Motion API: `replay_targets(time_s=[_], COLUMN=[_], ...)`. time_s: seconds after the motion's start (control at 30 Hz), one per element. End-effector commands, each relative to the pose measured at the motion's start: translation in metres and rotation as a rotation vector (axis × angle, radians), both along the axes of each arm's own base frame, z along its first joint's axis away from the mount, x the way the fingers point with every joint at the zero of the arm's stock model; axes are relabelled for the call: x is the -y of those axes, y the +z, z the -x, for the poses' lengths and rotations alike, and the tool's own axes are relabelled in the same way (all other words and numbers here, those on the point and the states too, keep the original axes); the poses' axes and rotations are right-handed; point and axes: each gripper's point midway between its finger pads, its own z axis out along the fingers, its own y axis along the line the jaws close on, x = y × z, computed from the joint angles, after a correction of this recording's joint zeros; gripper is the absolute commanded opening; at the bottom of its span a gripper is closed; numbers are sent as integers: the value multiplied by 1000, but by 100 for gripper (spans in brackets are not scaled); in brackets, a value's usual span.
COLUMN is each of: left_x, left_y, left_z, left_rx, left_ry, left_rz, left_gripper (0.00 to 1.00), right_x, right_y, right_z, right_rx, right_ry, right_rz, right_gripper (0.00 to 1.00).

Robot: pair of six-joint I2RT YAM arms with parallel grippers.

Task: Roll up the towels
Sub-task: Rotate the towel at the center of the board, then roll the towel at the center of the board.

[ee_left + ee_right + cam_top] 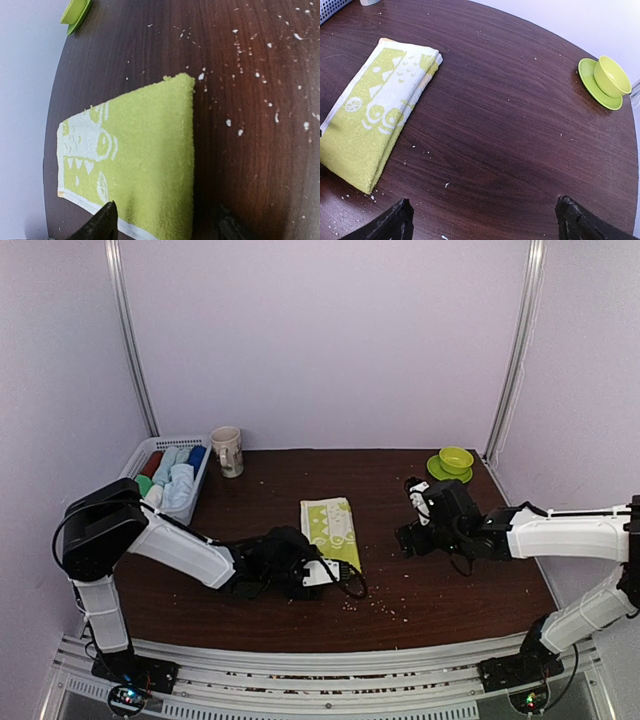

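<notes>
The left claw [165, 227] is spread astride the near hem of the yellow-green towel [145, 150], which is laid flat on the middle of the worktop [520, 125], stretching toward twelve o'clock. The right claw [485, 220], at three o'clock, is released and empty. The hem should be pinched squarely so a tight roll is started.

Left arm [180, 550] extends low and to the right from its base, left gripper [330, 570] with jaws standing apart; right arm [560, 533] bends at the elbow and reaches left, right gripper [407, 515] with jaws spread wide.
</notes>
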Motion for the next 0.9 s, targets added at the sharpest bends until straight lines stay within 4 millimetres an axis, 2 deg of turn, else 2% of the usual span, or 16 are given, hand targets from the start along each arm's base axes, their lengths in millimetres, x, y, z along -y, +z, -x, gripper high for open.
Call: replay_targets(time_s=[0.0, 0.13, 0.27, 0.33, 0.37, 0.47, 0.63, 0.73, 0.87], left_x=[-20, -22, -22, -21, -21, -20, -20, -20, -24], left_y=[-44, -52, -65, -69, -69, -67, -60, -56, -53], left_z=[1, 0, 3, 6, 7, 18, 43, 57, 69], left_rx=[-37, -62, -112, -133, -147, -204, -324, -387, -428], left_ry=[31, 48, 44, 41, 37, 10, -40, -62, -74], left_rz=[-162, -194, -237, -248, -249, -238, -195, -164, -144], left_gripper=[63, 46, 21, 4, 0, 0, 0, 0, 0], right_x=[8, 6, -1, -7, -12, -25, -34, -49, -75], right_y=[13, 19, 19, 21, 23, 28, 29, 24, 8], right_z=[-1, 0, 2, 5, 8, 24, 52, 66, 90], right_rx=[46, 54, 57, 77, 94, 170, 290, 286, 250], right_ry=[-33, -23, 24, 73, 103, 246, 426, 526, 685], right_rz=[-25, -42, -57, -85, -106, -176, -223, -212, -160], right_gripper=[100, 100, 100, 100, 100, 100, 100, 100, 100])
